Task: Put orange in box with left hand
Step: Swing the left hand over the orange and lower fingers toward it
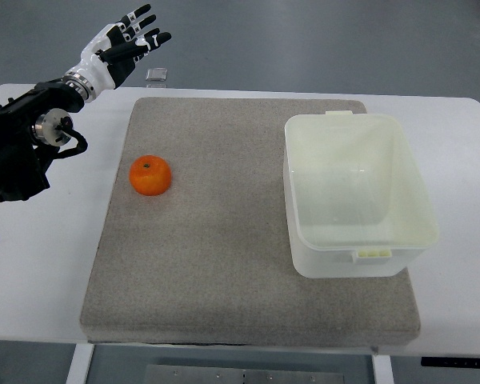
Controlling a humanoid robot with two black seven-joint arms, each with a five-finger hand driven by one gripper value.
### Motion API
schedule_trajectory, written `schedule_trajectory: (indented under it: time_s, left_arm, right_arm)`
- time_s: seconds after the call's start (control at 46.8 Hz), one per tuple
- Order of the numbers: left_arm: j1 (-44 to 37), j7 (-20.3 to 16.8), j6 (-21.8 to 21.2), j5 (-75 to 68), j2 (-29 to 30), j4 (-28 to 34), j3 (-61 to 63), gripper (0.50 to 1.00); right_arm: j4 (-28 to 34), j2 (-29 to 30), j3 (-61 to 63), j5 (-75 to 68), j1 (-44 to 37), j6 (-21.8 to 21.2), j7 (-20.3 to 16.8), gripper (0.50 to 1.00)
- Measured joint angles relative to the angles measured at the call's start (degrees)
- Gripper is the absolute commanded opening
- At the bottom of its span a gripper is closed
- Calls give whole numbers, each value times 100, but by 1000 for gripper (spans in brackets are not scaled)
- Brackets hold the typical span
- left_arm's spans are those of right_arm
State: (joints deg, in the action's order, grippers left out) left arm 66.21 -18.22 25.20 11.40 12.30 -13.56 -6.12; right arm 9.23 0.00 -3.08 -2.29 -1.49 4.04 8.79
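— Where is the orange right now?

— It sits on the grey mat, close to the mat's left edge and a little above the middle of that edge. Its stem end faces up.

— And the left hand?

— Up beyond the far left corner of the mat, over the far edge of the white table. Its fingers are spread and straight, holding nothing. The orange lies well apart from them, nearer the robot's side and slightly to the right of the palm.

— Anything between hand and fruit?

— Only bare mat and table. A small clear thing lies just past the mat's far edge, near the fingertips; I cannot tell what it is.

— The box?

— A pale, open plastic tub on the right half of the mat, its right wall close to the mat's right edge, its far rim near the far right corner. It looks hollow, with nothing in it that I can make out.

— Room between orange and box?

— A wide bare stretch of mat separates them, and the near half of the mat in front of both is free too. The black forearm comes in over the table's left edge.
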Motion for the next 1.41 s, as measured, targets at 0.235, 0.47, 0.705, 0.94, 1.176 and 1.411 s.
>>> schedule_trajectory:
  time_s: [0.235, 0.47, 0.705, 0.94, 1.176, 1.411]
  left_arm:
    - [379, -6, 730, -311, 226, 12, 1284, 996]
    - [747, -17, 982, -1918, 445, 12, 1836, 994]
    - [1141, -108, 982, -3551, 758, -66, 1836, 994]
    - [1357, -547, 979, -5148, 1133, -1263, 1833, 975]
    - [1378, -1134, 979, -6492, 1146, -1670, 1830, 975]
    - [1494, -1672, 979, -7554, 1148, -2074, 1832, 975]
  right_arm:
    - [0, 0, 0, 0, -1, 0, 0, 926]
    - [0, 0, 0, 0, -1, 0, 0, 926]
    - [0, 0, 0, 0, 0, 0, 0, 926]
    - [0, 0, 0, 0, 0, 0, 0, 926]
    - [0, 0, 0, 0, 0, 0, 0, 926]
    - [0, 0, 0, 0, 0, 0, 0, 926]
